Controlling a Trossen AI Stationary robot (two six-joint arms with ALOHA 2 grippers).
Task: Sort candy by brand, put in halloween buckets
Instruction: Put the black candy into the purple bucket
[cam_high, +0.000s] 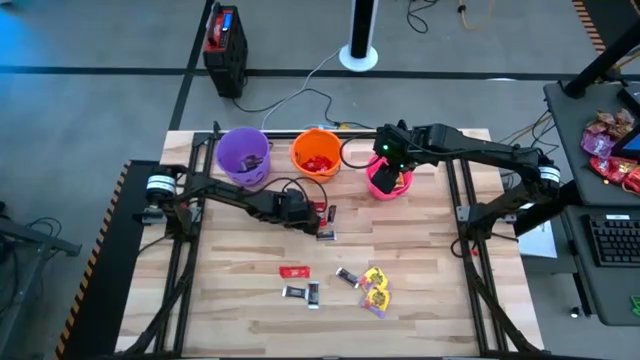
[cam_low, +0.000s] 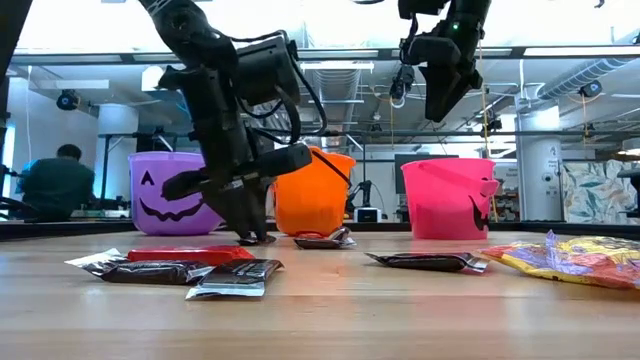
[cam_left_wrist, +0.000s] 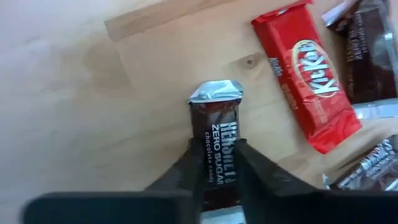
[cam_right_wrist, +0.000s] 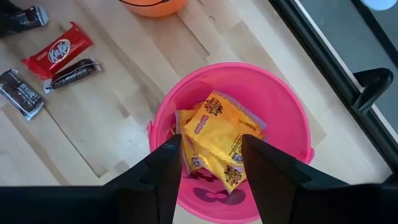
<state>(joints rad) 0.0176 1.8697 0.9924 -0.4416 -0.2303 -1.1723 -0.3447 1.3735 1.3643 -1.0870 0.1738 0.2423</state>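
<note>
While a good share of the candy is already in the halloween buckets, the sorting looks to me somewhere past the middle and not yet finished. The pink bucket (cam_right_wrist: 283, 118) has several yellow packets (cam_right_wrist: 217, 134) lying in it, the orange bucket (cam_high: 316, 152) shows red wrappers inside, and the purple bucket (cam_high: 243, 155) has something dark in it, though I cannot make out exactly what. All three stand in a row along the far side of the worktop (cam_high: 230, 300). The left end effector (cam_left_wrist: 219, 163) is down at the wood near the middle, its fingers closed narrowly on a dark Hershey's bar (cam_left_wrist: 217, 134) that lies flat on the surface, not lifted as far as I can see; a red KitKat (cam_left_wrist: 306, 74) lies just beside it, with more dark bars (cam_left_wrist: 367, 43) next to that. The right end effector (cam_right_wrist: 211, 163) hangs above the pink bucket with its fingers partly open and nothing between them, so I would judge it has no load at this point. Left on the worktop, toward the near side, are a red bar (cam_high: 294, 271), a pair of dark bars (cam_high: 302, 292), another dark bar (cam_high: 347, 277) and two yellow packets (cam_high: 376, 288) lying close together. By my count that leaves a handful of pieces of each brand to go, the dark bar in the left end effector presumably bound for the purple bucket.
</note>
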